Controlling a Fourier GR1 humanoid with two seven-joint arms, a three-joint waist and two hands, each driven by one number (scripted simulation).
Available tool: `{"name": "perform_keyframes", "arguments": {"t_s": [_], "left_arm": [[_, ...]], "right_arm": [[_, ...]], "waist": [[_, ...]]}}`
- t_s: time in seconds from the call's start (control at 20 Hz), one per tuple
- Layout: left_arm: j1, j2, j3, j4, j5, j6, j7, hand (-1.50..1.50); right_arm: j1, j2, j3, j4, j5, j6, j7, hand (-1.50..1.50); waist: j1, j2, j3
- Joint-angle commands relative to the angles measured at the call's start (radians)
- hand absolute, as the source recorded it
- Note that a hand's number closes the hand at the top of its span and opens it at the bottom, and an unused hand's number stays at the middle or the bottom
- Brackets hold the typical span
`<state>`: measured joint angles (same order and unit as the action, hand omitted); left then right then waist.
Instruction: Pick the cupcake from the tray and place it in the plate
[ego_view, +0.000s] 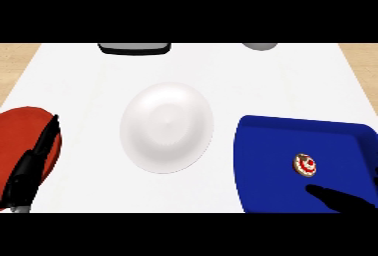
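A small cupcake (306, 165) with a red and white top sits in the blue tray (266, 150) at the right. A white plate (167, 127) lies in the middle of the counter, with nothing on it. My right hand (341, 200) comes in at the lower right over the tray, a finger pointing toward the cupcake from just below it, not touching it. My left hand (28, 167) rests at the left edge with straight fingers over a red plate.
A red plate (22, 130) lies at the left edge under the left hand. A black and grey object (134, 48) and a grey object (260, 46) sit at the counter's far edge. Wood floor shows past both sides.
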<state>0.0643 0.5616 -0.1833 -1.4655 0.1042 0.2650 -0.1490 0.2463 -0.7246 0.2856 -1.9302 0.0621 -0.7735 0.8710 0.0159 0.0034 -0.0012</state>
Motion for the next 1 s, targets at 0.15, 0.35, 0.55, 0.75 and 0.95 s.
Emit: {"name": "perform_keyframes", "arguments": {"t_s": [0.15,0.35,0.55,0.75,0.95], "left_arm": [[0.001,-0.056,0.032,-0.011,-0.052,-0.008,0.025,0.00],[0.008,-0.065,0.052,-0.039,-0.074,-0.026,0.062,0.00],[0.047,-0.045,0.103,-0.079,-0.052,-0.071,0.052,0.00],[0.070,-0.088,0.118,-0.014,-0.100,-0.100,-0.026,0.00],[0.035,-0.109,0.163,0.002,-0.116,-0.138,-0.014,0.00]], "right_arm": [[-0.057,0.058,-0.035,0.114,-0.035,0.160,-0.027,-1.50],[-0.137,0.114,-0.042,0.197,-0.045,0.231,-0.054,-1.50],[-0.112,0.182,-0.033,0.277,-0.060,0.275,-0.186,-1.50],[-0.156,0.222,-0.047,0.289,-0.008,0.316,-0.100,-1.50],[-0.189,0.297,-0.076,0.368,0.035,0.338,-0.138,-1.50]], "waist": [[-0.015,-0.004,0.001],[-0.013,-0.003,0.002],[-0.012,-0.004,0.002],[-0.012,-0.004,0.001],[-0.013,-0.004,0.001]]}}
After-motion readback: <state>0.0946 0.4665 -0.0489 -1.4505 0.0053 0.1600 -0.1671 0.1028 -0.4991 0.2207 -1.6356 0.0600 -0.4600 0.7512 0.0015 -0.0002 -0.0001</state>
